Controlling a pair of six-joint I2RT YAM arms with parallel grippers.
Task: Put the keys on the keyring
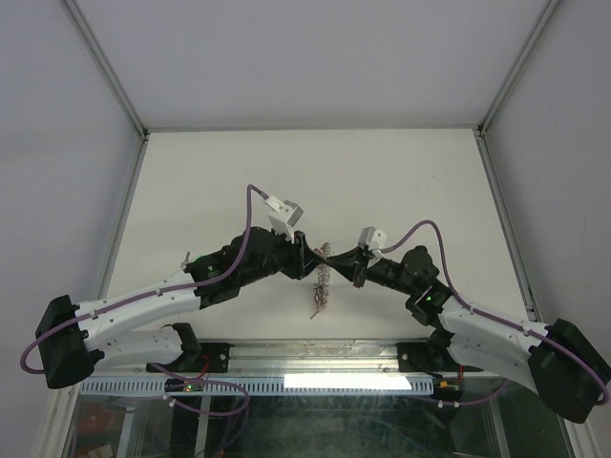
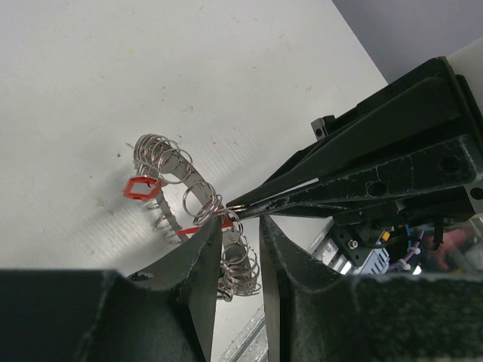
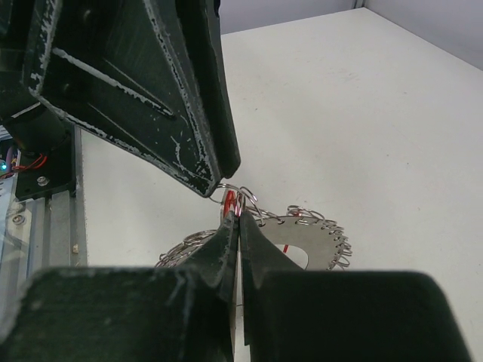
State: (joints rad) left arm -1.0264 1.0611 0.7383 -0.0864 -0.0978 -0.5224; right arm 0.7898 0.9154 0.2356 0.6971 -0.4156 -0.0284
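Note:
The keyring (image 1: 321, 286) is a grey metal plate edged with many small wire rings, hanging between both fingertips above the table. It shows in the left wrist view (image 2: 177, 170) with a red hexagonal piece (image 2: 141, 187), and in the right wrist view (image 3: 317, 237). My left gripper (image 1: 310, 253) (image 2: 240, 220) is nearly shut, with a bunch of the keyring's rings in the narrow gap. My right gripper (image 1: 336, 258) (image 3: 239, 215) is shut on a thin red-headed key (image 3: 240, 202) at a ring, tip to tip with the left gripper (image 3: 221, 182). The green key is out of view.
The white table (image 1: 286, 172) is boxed in by grey walls with aluminium posts at the back corners. A metal rail (image 1: 305, 358) runs along the near edge by the arm bases. A second red sliver (image 2: 198, 229) lies against the left finger.

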